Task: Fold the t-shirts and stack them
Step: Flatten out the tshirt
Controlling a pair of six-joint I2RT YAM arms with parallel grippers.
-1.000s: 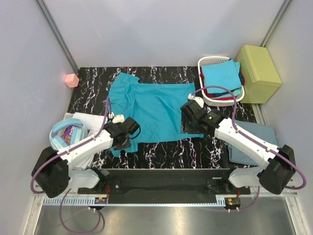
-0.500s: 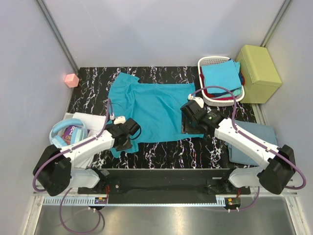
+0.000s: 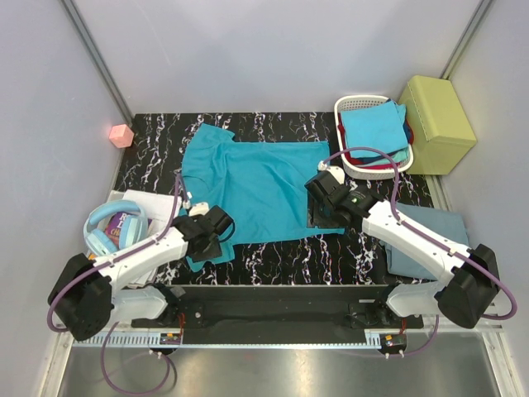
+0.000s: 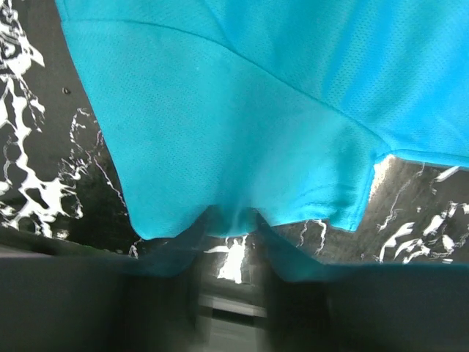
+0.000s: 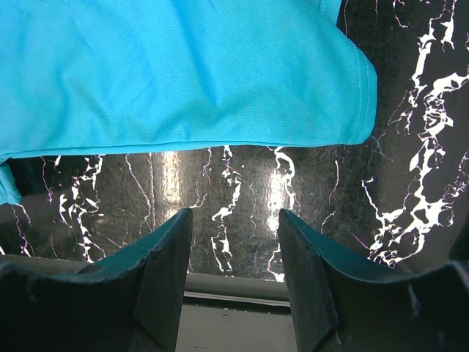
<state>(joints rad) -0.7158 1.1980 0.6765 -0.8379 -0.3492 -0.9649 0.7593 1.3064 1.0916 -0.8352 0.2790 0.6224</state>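
Left gripper (image 4: 231, 229) was slightly open at the near-left sleeve hem of the teal shirt (image 3: 263, 184). The shirt lay spread flat mid-tabletop (image 3: 157, 149), with bare marble along its left and far edges. Right gripper (image 5: 234, 220) stood open over bare tabletop just beside the shirt's near-right hem corner, not touching it. Grey-blue shirt (image 3: 442, 222) lay folded at the right edge, partly under the right arm.
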